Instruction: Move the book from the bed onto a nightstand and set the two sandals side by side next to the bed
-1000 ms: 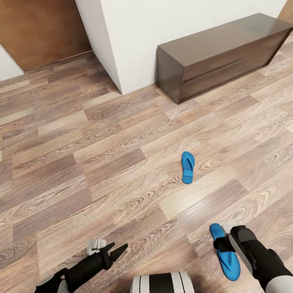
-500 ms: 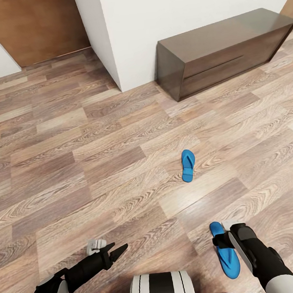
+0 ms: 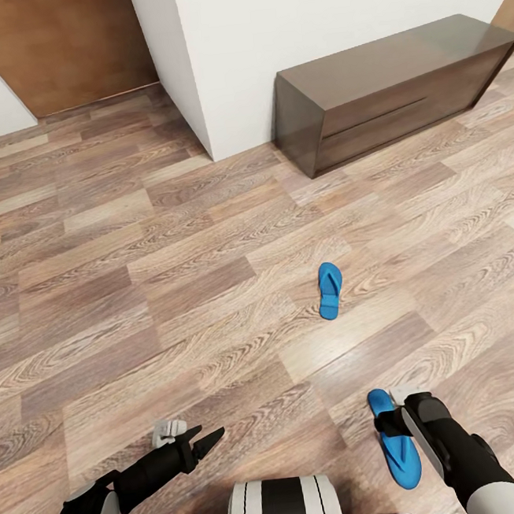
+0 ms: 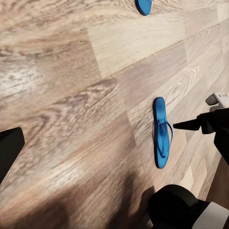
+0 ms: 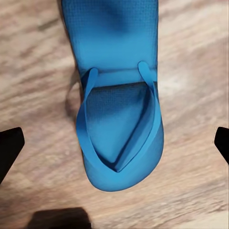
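Two bright blue sandals lie on the wood floor. One sandal [image 3: 329, 290] rests alone in the middle of the floor and appears as a tip [image 4: 143, 5] in the left wrist view. The other sandal [image 3: 396, 442] [image 4: 161, 131] [image 5: 118, 119] lies close to my base. My right gripper [image 3: 389, 425] [image 5: 114, 143] hovers open over it, one finger on each side of the straps, without touching it. My left gripper [image 3: 210, 439] hangs open and empty above bare floor. A low dark brown nightstand [image 3: 388, 89] stands against the white wall. The book and the bed are out of view.
A white wall corner [image 3: 193, 97] juts out left of the nightstand, with a brown door [image 3: 61, 48] beyond it. A small grey-white part sits on my left gripper. My base [image 3: 283, 509] shows at the bottom edge.
The head view shifted slightly a second ago and has held still since. Both sandals stay put, and the right gripper sits a touch lower over the near one.
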`<state>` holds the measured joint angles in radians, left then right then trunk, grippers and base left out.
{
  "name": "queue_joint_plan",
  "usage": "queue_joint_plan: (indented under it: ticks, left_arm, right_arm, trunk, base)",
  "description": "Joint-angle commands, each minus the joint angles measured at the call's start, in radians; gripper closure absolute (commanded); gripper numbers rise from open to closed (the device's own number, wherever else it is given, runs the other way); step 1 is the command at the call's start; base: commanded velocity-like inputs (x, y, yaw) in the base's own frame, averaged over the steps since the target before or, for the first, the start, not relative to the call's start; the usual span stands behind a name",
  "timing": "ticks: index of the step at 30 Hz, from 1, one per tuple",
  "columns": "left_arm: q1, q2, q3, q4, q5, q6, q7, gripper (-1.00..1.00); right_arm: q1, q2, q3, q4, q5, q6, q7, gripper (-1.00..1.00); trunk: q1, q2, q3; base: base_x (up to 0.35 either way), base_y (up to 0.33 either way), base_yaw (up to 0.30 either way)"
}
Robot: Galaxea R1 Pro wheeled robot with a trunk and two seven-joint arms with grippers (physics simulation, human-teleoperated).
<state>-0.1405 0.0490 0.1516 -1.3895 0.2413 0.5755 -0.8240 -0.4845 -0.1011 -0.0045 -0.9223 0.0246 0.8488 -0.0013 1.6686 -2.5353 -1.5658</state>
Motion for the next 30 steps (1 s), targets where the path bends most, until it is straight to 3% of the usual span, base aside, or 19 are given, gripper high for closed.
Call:
queue_joint_plan:
  ticks: [1,9,13,20,30]
  left_arm:
    - [0.0,0.0,0.0,0.0,0.006,0.007,-0.001,-1.0]
    - [0.0,0.0,0.0,0.0,0.006,0.007,-0.001,-1.0]
    - [0.0,0.0,0.0,0.0,0.006,0.007,-0.001,-1.0]
    - [0.0,0.0,0.0,0.0,0.006,0.007,-0.001,-1.0]
    - [0.0,0.0,0.0,0.0,0.006,0.007,-0.002,-1.0]
  right_arm:
    - [0.0,0.0,0.0,0.0,0.009,0.004,0.0,-1.0]
    - [0.0,0.001,0.0,0.003,0.051,0.002,0.003,-1.0]
    - [0.0,0.001,0.001,0.003,0.055,0.001,0.003,-1.0]
    - [0.0,0.001,0.001,0.002,0.056,0.001,0.005,-1.0]
    - [0.0,0.001,0.001,0.002,0.056,0.001,0.006,-1.0]
  trunk:
    - [0.0,0.0,-0.001]
    - [0.0,0.0,-0.001]
    - [0.0,0.0,-0.001]
    - [0.003,-0.002,-0.028]
    - [0.003,-0.002,-0.031]
  base:
    - [0.0,0.0,0.0]
    - [0.0,0.0,0.0]
    - [0.0,0.0,0.0]
    - [0.0,0.0,0.0]
    - [0.0,0.0,0.0]
